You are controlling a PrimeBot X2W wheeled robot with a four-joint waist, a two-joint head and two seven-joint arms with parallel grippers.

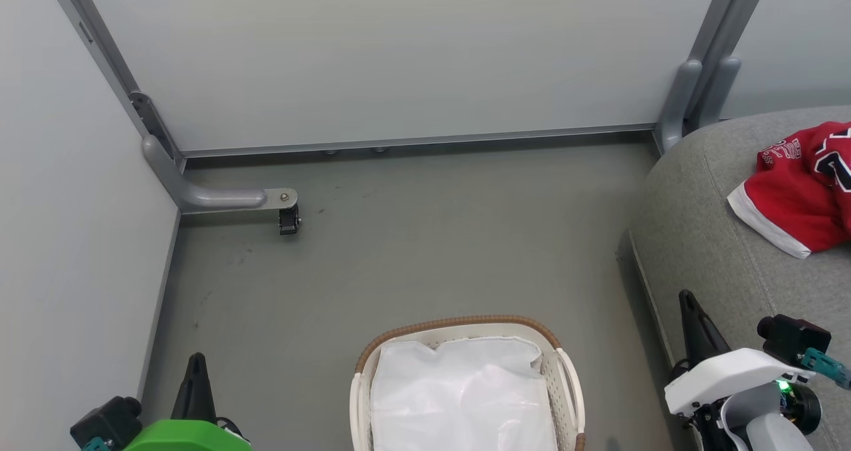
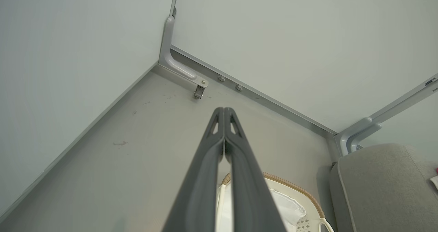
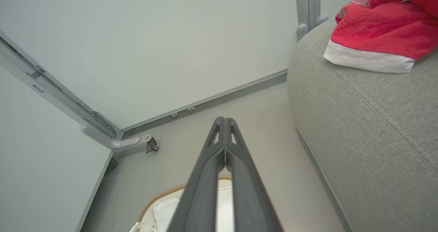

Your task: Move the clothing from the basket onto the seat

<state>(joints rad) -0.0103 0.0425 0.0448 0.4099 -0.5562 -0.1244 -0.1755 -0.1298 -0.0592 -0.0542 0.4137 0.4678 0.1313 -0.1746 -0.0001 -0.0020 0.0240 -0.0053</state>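
Left tool [image 1: 196, 360], right tool [image 1: 686, 298] closed; basket [image 1: 459, 322] on grey floor [image 1: 432, 238], pale walls [image 1: 399, 58].

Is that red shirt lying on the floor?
No, the red jersey lies on top of the grey sofa, near its rounded end.

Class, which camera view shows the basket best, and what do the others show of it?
The head view: the basket lies unblocked, brown rim and white liner plain, cut by the bottom edge. The wrist views catch just bits of rim and liner behind the shut left claw and right claw.
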